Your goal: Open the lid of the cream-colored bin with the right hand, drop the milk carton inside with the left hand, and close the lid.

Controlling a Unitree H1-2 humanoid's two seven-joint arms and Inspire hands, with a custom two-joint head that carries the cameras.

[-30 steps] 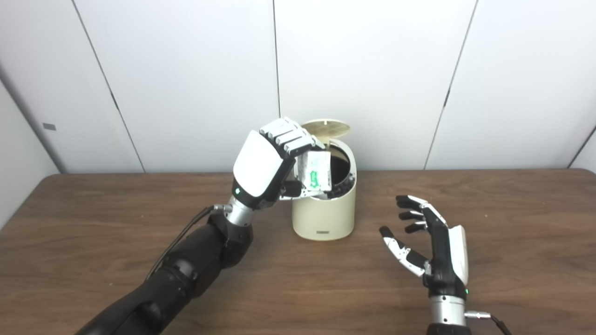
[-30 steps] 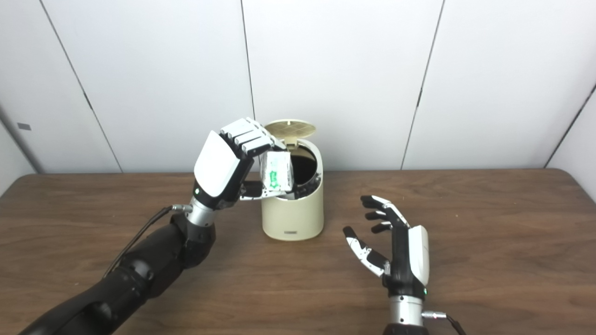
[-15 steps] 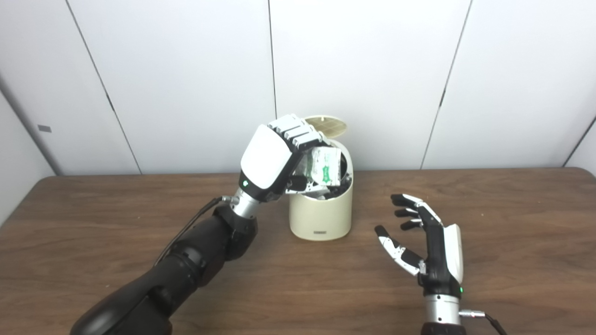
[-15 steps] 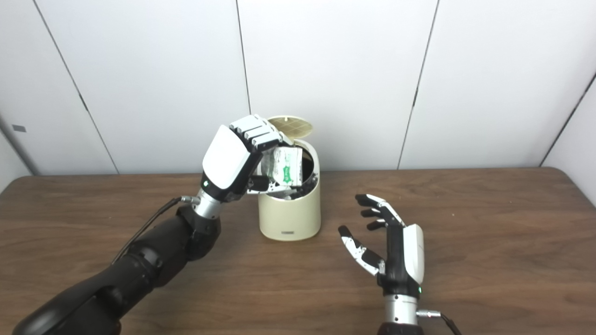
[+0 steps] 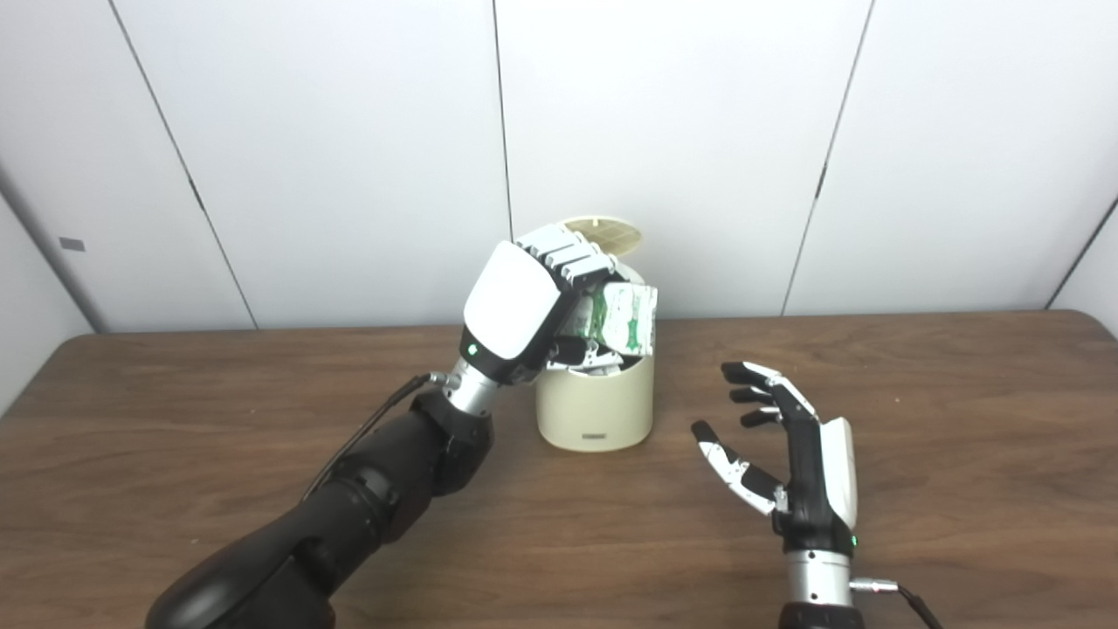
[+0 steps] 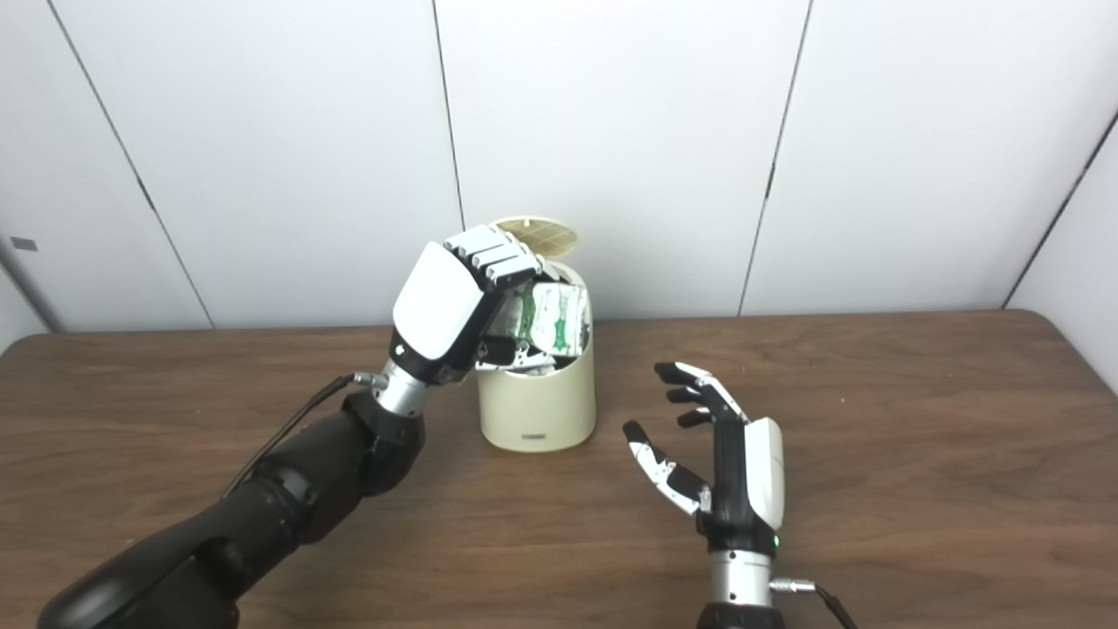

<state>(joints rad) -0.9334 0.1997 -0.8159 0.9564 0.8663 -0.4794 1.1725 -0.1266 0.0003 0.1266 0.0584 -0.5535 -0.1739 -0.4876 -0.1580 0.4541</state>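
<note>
Left eye view, milk carton [image 5: 631,319] over open bin [image 5: 596,408]

From my seat this looks like a lab or test room rather than a home. I see a plain brown wooden table [image 5: 961,489] pushed against bare white wall panels [image 5: 681,131] with dark seams, and a single small bin [image 5: 596,406] set out on it, like a staged trial setup.
</note>
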